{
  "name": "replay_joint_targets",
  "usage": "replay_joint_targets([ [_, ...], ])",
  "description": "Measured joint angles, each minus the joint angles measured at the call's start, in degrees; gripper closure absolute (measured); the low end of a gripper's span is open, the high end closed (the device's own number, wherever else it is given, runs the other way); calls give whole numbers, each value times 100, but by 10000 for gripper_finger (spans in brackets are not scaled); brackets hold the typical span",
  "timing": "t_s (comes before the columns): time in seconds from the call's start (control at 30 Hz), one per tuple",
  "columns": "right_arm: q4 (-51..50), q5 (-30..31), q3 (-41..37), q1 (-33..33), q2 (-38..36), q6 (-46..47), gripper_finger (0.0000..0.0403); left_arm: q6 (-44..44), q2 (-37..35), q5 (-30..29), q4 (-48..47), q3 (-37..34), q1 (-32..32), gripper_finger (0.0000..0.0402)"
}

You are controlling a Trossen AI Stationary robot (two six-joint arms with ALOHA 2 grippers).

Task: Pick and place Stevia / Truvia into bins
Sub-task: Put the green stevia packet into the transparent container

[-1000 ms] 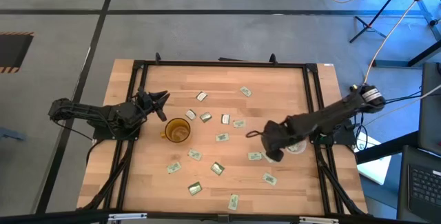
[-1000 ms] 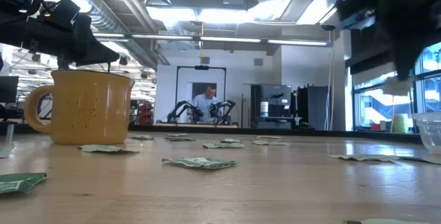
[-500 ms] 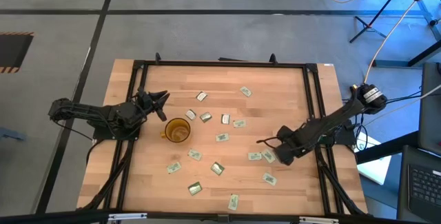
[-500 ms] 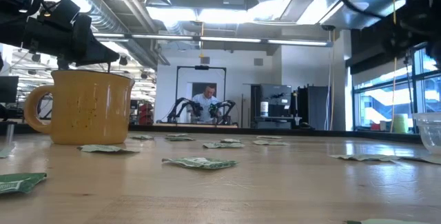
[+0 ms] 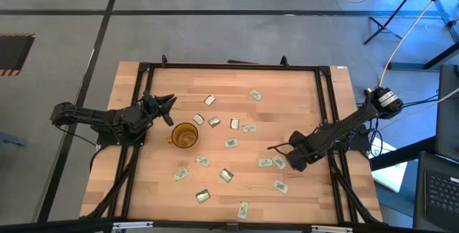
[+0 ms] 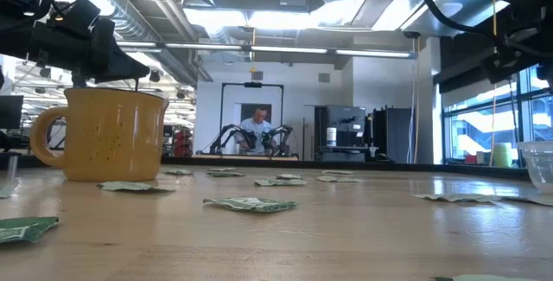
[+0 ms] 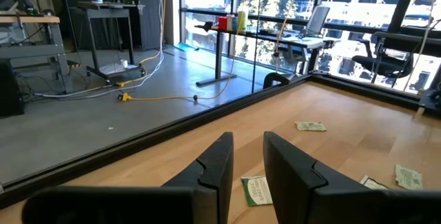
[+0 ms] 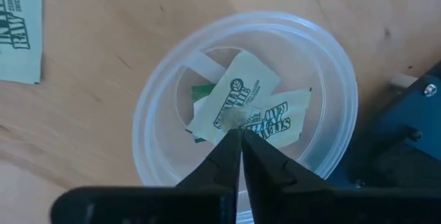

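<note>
A: Where is the right gripper (image 8: 240,145)?

B: At the right edge of the tabletop (image 5: 287,82), straight over the clear cup (image 8: 244,100). Its fingers (image 8: 220,158) are pressed almost together, only a thin slit between them, and I cannot make out anything held in them.

A: What is in that cup?

B: A few green and white sachets (image 8: 238,107) lie overlapping on its bottom. Another sachet (image 8: 19,27) lies flat on the wood beside the cup.

A: And the left gripper (image 5: 166,105)?

B: It hangs near the tabletop's left edge, just beside the amber mug (image 5: 184,135). In the left wrist view its fingers (image 7: 217,165) stand slightly apart and hold nothing.

A: The rest of the sachets?

B: Scattered flat across the middle of the tabletop, for instance one (image 5: 231,143) right of the mug and one (image 5: 243,209) near the front edge. From the low view the mug (image 6: 111,134) stands upright on the left, sachets lying around it.
</note>
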Motion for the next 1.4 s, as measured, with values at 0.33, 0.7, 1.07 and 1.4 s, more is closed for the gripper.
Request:
replay_joint_targets([
  [0.33, 291, -37, 2, -2, 0, 155, 335, 0, 0, 0, 7, 0, 0, 327],
  [0.7, 685, -45, 792, -2, -3, 125, 300, -4, -1, 31, 13, 0, 0, 327],
  [1.07, 1829, 209, 1026, -22, 169, -1089, 311, -17, -2, 313, 24, 0, 0, 327],
  [1.4, 1818, -209, 1019, -25, 1247, -1393, 340, -4, 0, 358, 24, 0, -1, 327],
])
